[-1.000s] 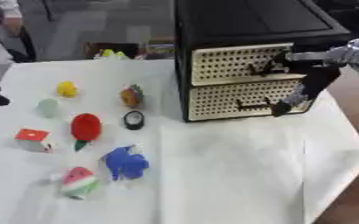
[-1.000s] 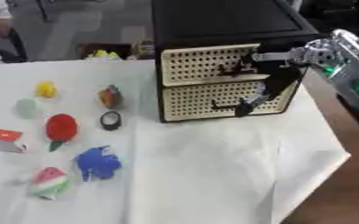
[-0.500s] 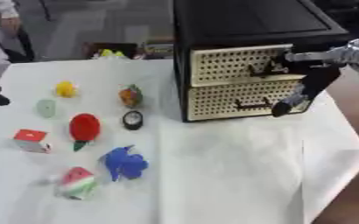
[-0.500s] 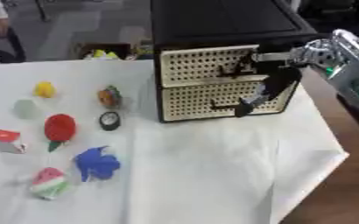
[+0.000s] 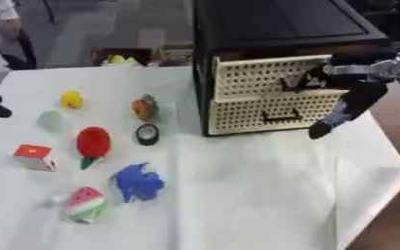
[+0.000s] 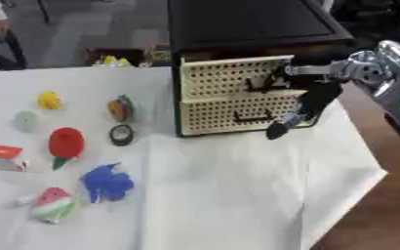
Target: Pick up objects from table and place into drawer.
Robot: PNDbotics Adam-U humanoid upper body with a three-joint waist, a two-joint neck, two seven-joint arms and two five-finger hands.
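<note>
Black cabinet (image 5: 280, 24), cream perforated drawer fronts (image 5: 271, 93) with black handles. White tablecloth (image 5: 254, 195). Toys: yellow one (image 5: 71, 99), pale green one (image 5: 50, 120), red one with green tip (image 5: 92, 143), blue one (image 5: 138, 182), red-white cube (image 5: 33, 156), watermelon slice red/green (image 5: 86, 204), orange-green one (image 5: 144, 108), black ring (image 5: 147, 134).

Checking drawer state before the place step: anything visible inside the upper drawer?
Nothing can be seen inside. The upper drawer looks closed or barely ajar, its perforated front covering the interior. The right hand is at its handle. The contents are hidden.
</note>
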